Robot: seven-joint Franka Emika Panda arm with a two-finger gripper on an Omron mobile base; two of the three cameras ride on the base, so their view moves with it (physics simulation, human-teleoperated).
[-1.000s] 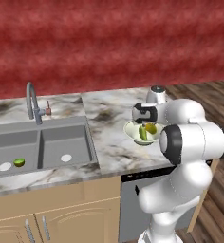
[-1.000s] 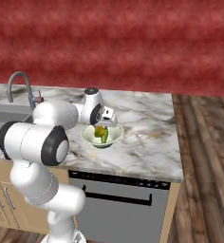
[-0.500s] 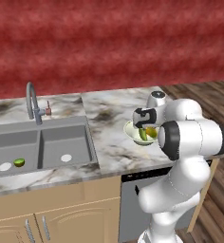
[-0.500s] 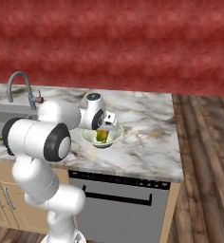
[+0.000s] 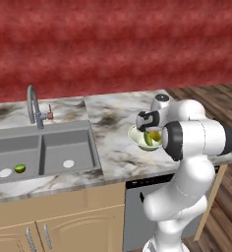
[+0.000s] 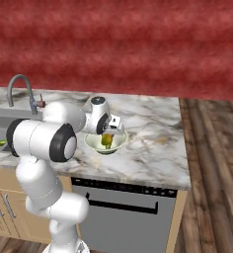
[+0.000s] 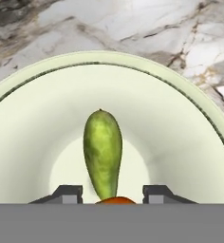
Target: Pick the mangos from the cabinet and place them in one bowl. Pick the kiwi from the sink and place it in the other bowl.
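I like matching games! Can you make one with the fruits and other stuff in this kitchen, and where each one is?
Things:
1. green mango
2. kiwi
3. faucet
4. pincer

Places:
A. in the grey sink
B. standing behind the sink
C. hanging just over the cream bowl
D. lying inside the cream bowl

Pairs: 1-D, 2-A, 3-B, 4-C

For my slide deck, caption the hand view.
Claw over the cream bowl, green mango inside, an orange fruit between its tips.
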